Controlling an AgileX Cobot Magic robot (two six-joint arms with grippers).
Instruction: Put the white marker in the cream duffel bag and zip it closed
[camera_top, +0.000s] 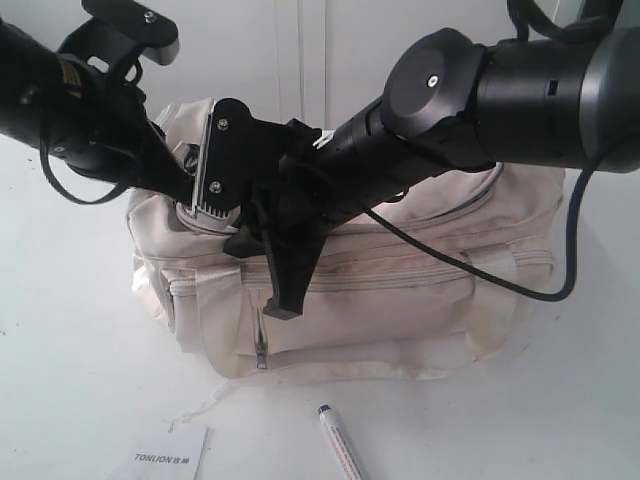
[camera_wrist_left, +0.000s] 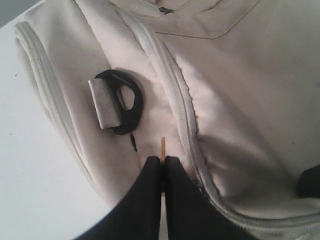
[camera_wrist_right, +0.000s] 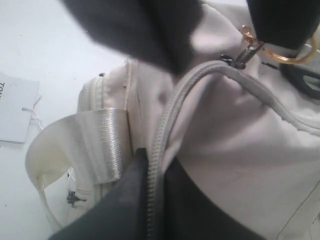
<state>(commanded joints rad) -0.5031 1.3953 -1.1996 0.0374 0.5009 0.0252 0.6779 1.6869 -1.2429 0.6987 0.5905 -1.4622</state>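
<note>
On tbl (camera_top: 80, 380) nr bag (camera_top: 420, 270), marker (camera_top: 340, 445) lies loose.

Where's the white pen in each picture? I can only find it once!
Exterior view: the white marker lies on the table in front of the cream duffel bag, near the bottom edge, right of the paper tag.
Left wrist view: not in it.
Right wrist view: not in it.
Shared landmark: the cream duffel bag, seen in all three.
</note>
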